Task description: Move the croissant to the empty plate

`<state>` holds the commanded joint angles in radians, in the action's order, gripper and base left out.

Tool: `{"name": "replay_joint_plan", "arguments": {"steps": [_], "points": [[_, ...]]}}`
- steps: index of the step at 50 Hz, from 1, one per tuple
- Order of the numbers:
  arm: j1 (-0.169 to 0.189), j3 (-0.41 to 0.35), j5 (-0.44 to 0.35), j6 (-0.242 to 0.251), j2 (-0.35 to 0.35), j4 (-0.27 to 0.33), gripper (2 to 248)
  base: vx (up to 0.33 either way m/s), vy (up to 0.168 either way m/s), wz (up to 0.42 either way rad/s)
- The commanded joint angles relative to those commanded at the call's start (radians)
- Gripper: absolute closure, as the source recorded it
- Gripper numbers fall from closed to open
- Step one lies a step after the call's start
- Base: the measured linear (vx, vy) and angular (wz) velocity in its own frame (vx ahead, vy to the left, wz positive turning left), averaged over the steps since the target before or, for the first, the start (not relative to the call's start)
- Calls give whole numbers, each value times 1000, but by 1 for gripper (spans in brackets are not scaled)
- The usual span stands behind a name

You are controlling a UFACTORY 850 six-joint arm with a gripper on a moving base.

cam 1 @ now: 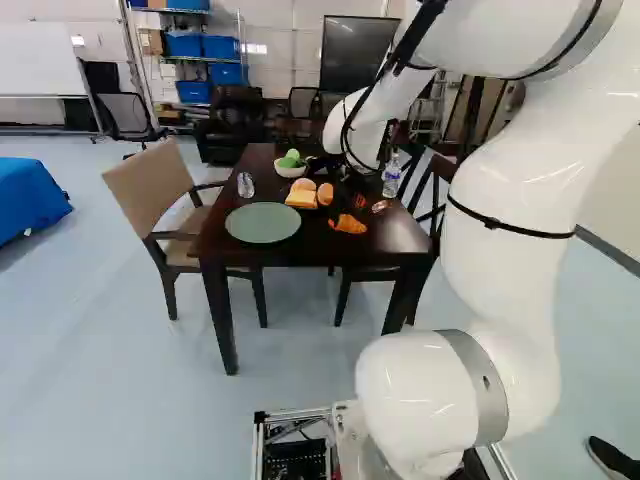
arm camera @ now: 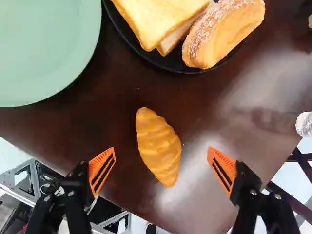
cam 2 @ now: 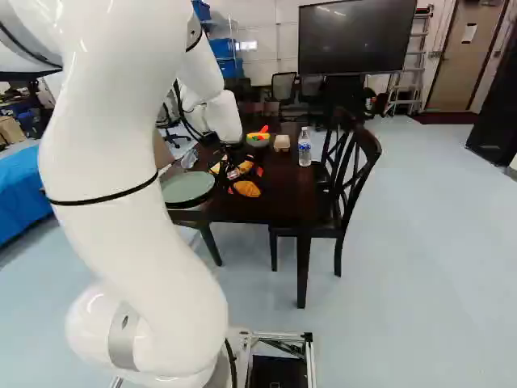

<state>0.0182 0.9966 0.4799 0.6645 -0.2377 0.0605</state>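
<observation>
Tool point(cam 2: 245, 179) released | croissant point(arm camera: 159, 147) ahead | wrist view: plate point(arm camera: 39, 53), bottle point(arm camera: 305, 124) cut off

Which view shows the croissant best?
The wrist view: the croissant lies whole and large between the open jaws. Both base views show it small on the table, near the green plate, with the jaws close above.

One croissant point(arm camera: 158, 147), one green plate point(arm camera: 41, 48), one black plate point(arm camera: 167, 64)
</observation>
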Motion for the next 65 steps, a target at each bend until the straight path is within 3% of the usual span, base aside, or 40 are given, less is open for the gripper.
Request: {"name": "replay_joint_plan", "arguments": {"steps": [36, 37, 42, 43, 52, 53, 58, 59, 63, 65], "points": [[0, 5, 0, 0, -20, 0, 6, 0, 0, 0], [0, 5, 0, 0, -20, 0, 20, 0, 0, 0], [0, 5, 0, 0, -20, 0, 20, 0, 0, 0], [0, 5, 0, 0, -20, 0, 32, 0, 0, 0], [0, 5, 0, 0, -20, 0, 44, 0, 0, 0], [0, 5, 0, 0, -20, 0, 56, 0, 0, 0], [0, 5, 0, 0, -20, 0, 56, 0, 0, 0], [0, 5, 0, 0, -20, 0, 69, 0, 0, 0], [0, 5, 0, 0, -20, 0, 69, 0, 0, 0], [0, 5, 0, 0, -20, 0, 81, 0, 0, 0]]}}
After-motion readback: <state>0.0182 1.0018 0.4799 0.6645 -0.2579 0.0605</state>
